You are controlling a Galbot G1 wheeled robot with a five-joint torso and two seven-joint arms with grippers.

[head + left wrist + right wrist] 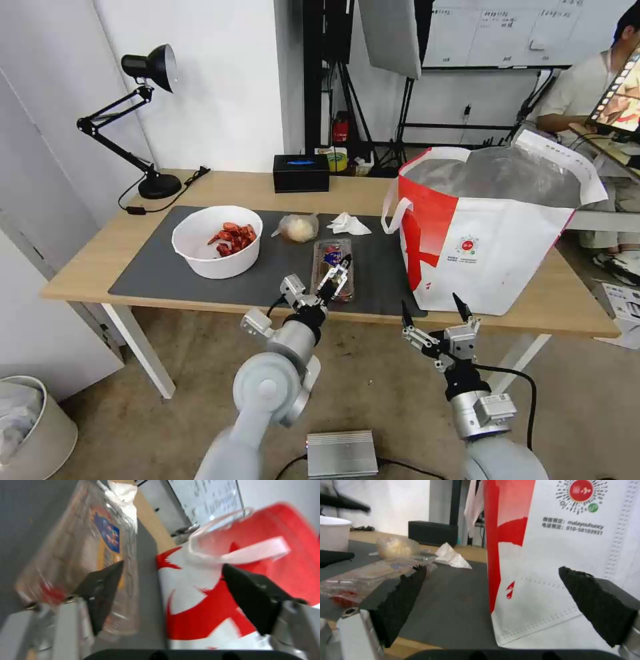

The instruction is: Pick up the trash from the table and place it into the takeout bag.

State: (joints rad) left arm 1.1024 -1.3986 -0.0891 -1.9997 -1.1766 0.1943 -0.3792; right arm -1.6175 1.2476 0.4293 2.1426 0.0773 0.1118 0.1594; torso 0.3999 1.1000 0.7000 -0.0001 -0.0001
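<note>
On the table (87, 267), a dark grey mat (153, 273) carries the trash: a white bowl (217, 250) with red crayfish shells (233, 239), a small clear bag (298, 228), a crumpled tissue (348, 225) and a clear plastic tray (327, 250). My left gripper (335, 273) hovers open just over the tray's near end; in the left wrist view one finger overlaps the tray (76, 555), the other faces the takeout bag (200, 600). That takeout bag (493, 233) stands upright and gaping at the right. My right gripper (433, 310) is open and holds nothing, just off the table's front edge by the bag (570, 555).
A black tissue box (301, 173) and a black desk lamp (143, 113) stand at the table's back. On the floor are a white bin (27, 427) at the lower left and a grey box (342, 453) near my base. Bare mat lies between tray and bag.
</note>
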